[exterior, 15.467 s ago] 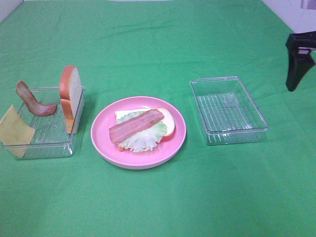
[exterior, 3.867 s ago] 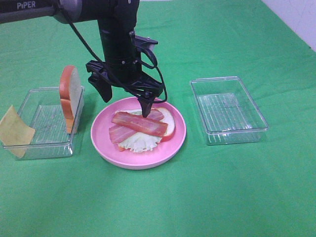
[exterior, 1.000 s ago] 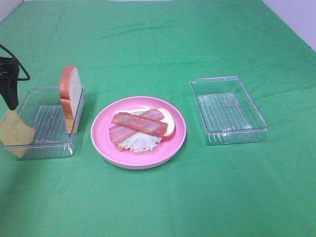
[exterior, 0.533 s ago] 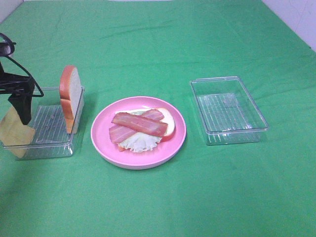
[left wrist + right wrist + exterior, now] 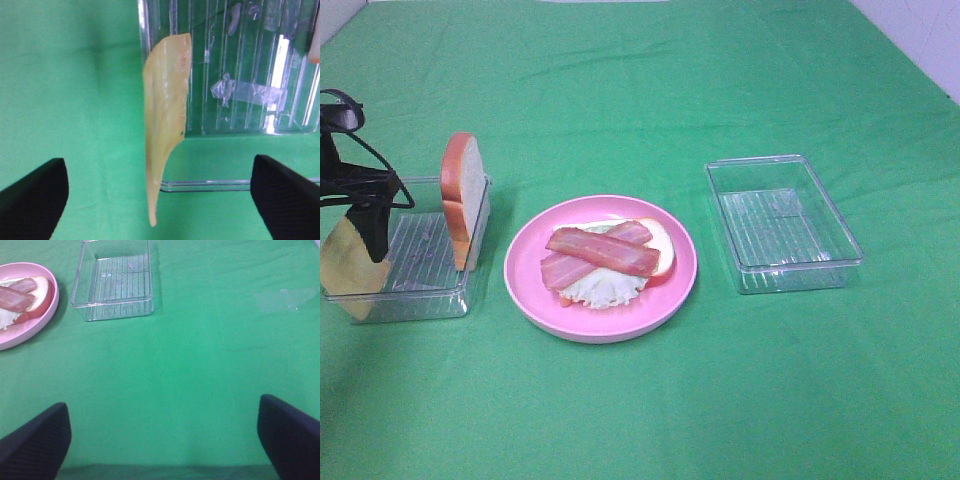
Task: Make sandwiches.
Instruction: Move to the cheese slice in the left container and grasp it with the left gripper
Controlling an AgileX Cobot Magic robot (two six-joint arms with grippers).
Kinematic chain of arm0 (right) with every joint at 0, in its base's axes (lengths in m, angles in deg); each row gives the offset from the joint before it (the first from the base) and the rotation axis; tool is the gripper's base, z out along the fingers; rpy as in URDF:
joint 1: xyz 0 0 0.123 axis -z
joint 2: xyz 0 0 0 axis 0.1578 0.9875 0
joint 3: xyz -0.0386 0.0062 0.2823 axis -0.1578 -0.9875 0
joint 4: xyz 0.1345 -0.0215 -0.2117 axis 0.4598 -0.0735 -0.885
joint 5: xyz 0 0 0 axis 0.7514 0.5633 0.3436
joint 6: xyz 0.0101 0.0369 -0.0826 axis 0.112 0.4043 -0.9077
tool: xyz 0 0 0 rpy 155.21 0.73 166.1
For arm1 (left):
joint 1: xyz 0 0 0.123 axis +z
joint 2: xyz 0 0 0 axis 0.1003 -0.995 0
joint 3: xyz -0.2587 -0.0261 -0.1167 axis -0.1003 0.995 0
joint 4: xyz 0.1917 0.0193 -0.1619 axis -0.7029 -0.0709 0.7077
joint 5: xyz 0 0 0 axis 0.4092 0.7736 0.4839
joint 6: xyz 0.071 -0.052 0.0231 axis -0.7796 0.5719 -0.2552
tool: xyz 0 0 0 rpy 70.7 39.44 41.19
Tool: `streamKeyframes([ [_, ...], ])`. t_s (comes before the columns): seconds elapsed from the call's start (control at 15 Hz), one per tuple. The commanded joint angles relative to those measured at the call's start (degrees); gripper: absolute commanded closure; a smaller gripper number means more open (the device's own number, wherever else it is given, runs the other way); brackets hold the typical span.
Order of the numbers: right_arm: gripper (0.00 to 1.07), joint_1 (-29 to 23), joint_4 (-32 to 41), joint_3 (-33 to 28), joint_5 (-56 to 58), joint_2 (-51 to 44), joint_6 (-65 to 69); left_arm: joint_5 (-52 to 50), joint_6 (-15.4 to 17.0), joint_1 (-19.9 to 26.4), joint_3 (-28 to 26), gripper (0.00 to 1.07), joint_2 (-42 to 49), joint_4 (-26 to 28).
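The sandwich stack (image 5: pixel 608 258) lies on the pink plate (image 5: pixel 525 285): a bread slice, lettuce and two crossed bacon strips. A second bread slice (image 5: pixel 460 195) stands upright in the left clear tray (image 5: pixel 420 280). The yellow cheese square (image 5: pixel 345 270) leans over that tray's left wall. My left gripper (image 5: pixel 362 232) is open just above the cheese. In the left wrist view the cheese (image 5: pixel 165 130) stands between the wide-apart fingertips (image 5: pixel 35 200), untouched. My right gripper (image 5: pixel 162 445) is open and empty over bare cloth, out of the exterior view.
An empty clear tray (image 5: pixel 782 222) stands right of the plate and also shows in the right wrist view (image 5: pixel 115 285), with the plate's edge (image 5: pixel 37 322) beside it. Green cloth covers the table.
My left gripper has come in from the left edge and moved right and down to the cheese at the left tray. The second bacon strip has moved from the left tray onto the plate, across the first; the other food has not moved.
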Motion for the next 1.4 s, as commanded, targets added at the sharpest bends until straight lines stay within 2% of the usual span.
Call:
streamKeyframes([
  [0.07,0.11,0.1,0.0,-0.1,-0.7,-1.7,-0.2,-0.1,0.5,-0.2,-0.2,0.16,-0.7,-0.5],
  [0.2,0.11,0.1,0.0,-0.1,-0.7,-1.7,-0.2,-0.3,0.6,-0.2,-0.2,0.18,-1.4,-0.5],
  [0.47,0.11,0.1,0.0,-0.1,-0.7,-1.7,-0.2,-1.0,0.7,-0.2,-0.2,0.36,-2.5,-0.3],
  [0.93,0.11,0.1,0.0,-0.1,-0.7,-1.7,-0.2,-1.6,0.9,-0.2,-0.2,0.36,-2.3,0.5],
  [1.07,0.11,0.1,0.0,-0.1,-0.7,-1.7,-0.2,-1.6,0.9,-0.2,-0.2,0.49,-2.3,0.5],
  [1.27,0.11,0.1,0.0,-0.1,-0.7,-1.7,-0.2,-1.6,0.9,-0.2,-0.2,0.78,-2.3,0.5],
  [1.4,0.11,0.1,0.0,-0.1,-0.7,-1.7,-0.2,-1.6,0.9,-0.2,-0.2,0.93,-2.3,0.5],
])
